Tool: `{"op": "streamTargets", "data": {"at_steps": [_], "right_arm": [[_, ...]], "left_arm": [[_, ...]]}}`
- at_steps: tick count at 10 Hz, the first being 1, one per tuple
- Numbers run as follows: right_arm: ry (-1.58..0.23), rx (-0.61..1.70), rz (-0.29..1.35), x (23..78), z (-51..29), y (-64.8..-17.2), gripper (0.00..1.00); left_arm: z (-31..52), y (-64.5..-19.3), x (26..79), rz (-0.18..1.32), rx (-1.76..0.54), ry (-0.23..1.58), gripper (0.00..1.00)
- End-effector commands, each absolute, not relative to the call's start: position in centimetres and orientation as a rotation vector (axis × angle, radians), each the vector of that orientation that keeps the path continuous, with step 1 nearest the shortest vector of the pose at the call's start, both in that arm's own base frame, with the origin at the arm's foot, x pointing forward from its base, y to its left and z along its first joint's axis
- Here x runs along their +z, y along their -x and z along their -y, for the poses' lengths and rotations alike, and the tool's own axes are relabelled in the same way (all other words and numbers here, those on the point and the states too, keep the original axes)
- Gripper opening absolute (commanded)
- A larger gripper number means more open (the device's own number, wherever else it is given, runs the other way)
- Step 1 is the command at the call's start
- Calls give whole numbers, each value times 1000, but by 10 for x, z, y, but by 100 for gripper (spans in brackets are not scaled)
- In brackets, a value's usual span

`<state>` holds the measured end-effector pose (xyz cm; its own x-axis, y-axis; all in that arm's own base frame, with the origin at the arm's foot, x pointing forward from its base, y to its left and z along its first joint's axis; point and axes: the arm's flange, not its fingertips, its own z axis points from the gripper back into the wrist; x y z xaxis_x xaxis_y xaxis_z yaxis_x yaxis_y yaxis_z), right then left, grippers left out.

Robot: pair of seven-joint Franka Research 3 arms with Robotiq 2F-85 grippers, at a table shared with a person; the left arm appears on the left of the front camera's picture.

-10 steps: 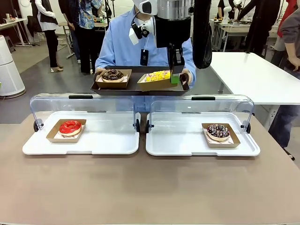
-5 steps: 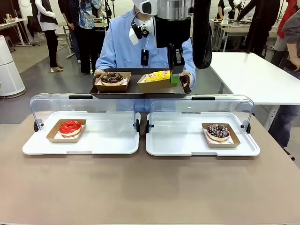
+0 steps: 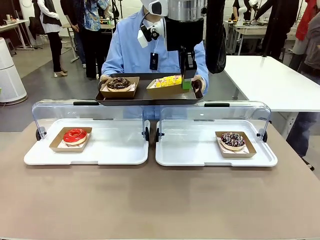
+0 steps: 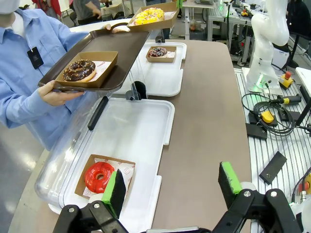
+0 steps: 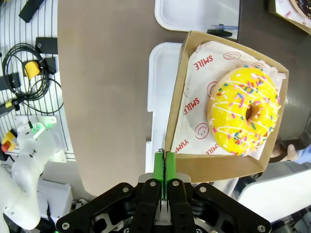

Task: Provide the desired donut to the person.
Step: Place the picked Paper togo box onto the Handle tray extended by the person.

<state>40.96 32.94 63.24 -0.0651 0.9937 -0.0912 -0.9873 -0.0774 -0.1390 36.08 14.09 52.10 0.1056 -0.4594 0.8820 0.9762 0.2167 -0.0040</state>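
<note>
The person in a light blue shirt stands across the table and holds a dark serving tray with both hands. A chocolate donut in a cardboard box sits on the tray's left end. At its right end is the yellow sprinkled donut in its box. My right gripper is shut on that box's wall. The yellow donut lies whole in the box, and I cannot tell if the box rests on the tray. My left gripper hangs open and empty above the near-left table.
Two white display trays with raised clear lids stand on the brown table. The left tray holds a red donut. The right tray holds a sprinkled chocolate donut. A white side table stands at the right. Bystanders stand far behind.
The person's tray has sunk slightly and now holds steady. My right gripper stays shut on the yellow donut's box. The left gripper has not moved.
</note>
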Motion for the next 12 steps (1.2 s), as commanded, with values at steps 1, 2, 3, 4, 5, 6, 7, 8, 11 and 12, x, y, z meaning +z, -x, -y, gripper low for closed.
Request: {"op": "streamTargets", "data": {"at_steps": [1, 2, 3, 4, 5, 6, 7, 8, 11, 12], "right_arm": [[182, 1636, 41, 635, -329, -408, 0], [182, 1638, 45, 632, -329, -410, 2], [188, 1652, 88, 652, -337, -422, 2], [188, 1700, 106, 666, -342, -429, 2], [174, 1712, 110, 675, -343, -440, 2], [165, 1731, 105, 680, -342, -455, 2], [140, 1729, 72, 681, -338, -478, 2], [98, 1738, 43, 677, -332, -496, 2], [48, 1709, 47, 653, -312, -552, 2], [24, 1723, 41, 642, -307, -562, 2]], "left_arm": [[-142, -359, 521, 916, -1209, 735, 100], [-142, -359, 521, 916, -1209, 735, 100], [-142, -359, 521, 916, -1209, 735, 100], [-142, -359, 521, 916, -1209, 735, 100], [-142, -359, 521, 916, -1209, 735, 100], [-142, -359, 521, 916, -1209, 735, 100], [-142, -359, 521, 916, -1209, 735, 100], [-142, -359, 521, 916, -1209, 735, 100], [-142, -359, 521, 916, -1209, 735, 100], [-142, -359, 521, 916, -1209, 735, 100]]}}
